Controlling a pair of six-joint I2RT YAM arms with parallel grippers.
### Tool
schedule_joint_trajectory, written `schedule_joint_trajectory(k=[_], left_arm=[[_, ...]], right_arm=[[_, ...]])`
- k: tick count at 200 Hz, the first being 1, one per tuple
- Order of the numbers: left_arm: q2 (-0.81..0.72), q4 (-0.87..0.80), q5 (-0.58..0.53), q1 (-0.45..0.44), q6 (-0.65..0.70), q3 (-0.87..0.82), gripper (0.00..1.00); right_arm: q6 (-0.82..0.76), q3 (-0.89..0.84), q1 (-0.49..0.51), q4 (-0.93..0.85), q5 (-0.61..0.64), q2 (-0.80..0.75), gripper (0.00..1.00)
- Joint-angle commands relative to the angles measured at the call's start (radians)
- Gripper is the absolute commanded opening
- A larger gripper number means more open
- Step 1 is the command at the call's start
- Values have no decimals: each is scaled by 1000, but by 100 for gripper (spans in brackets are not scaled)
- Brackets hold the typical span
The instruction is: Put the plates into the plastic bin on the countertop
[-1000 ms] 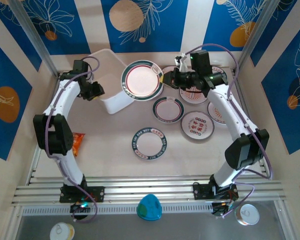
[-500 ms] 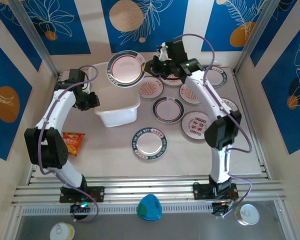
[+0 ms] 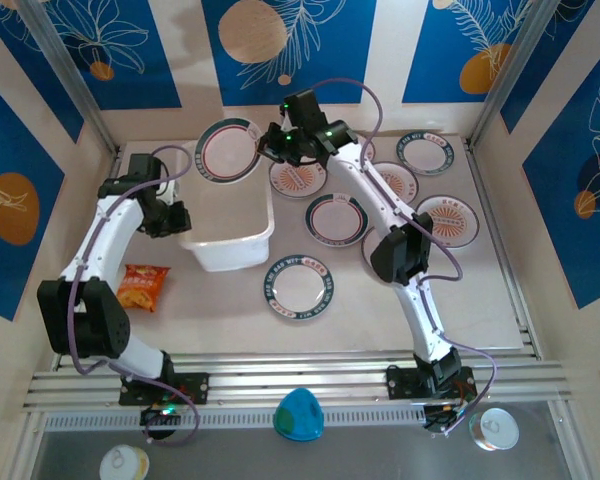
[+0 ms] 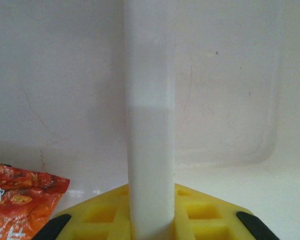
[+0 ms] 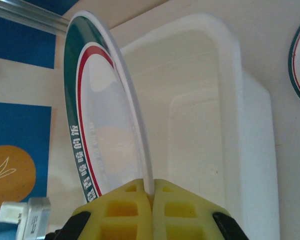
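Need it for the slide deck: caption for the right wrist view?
Right fingers pinch a green-rimmed plate by its edge, tilted on edge beside the plastic bin.

Blue-and-cream patterned walls (image 3: 310, 50) with orange discs and white leaf drawings stand at 9, 12 and 3 o'clock; aluminium rails (image 3: 300, 376) cross 6 o'clock.

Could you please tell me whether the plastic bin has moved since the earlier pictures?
Yes. The plastic bin has slid toward the near edge, closing on the lone green-rimmed plate in front.
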Motion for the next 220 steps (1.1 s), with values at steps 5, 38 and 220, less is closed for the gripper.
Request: schedule_joint_trajectory(k=[5, 38, 220], left_arm=[[-34, -36, 29, 10, 19, -20, 32], [-67, -29, 31, 21, -11, -4, 49], [-161, 108, 61, 112, -157, -34, 63]], right_arm=[[57, 5, 43, 40, 84, -2, 0], [114, -11, 92, 66, 187, -3, 0], [514, 11, 294, 135, 831, 135, 0]])
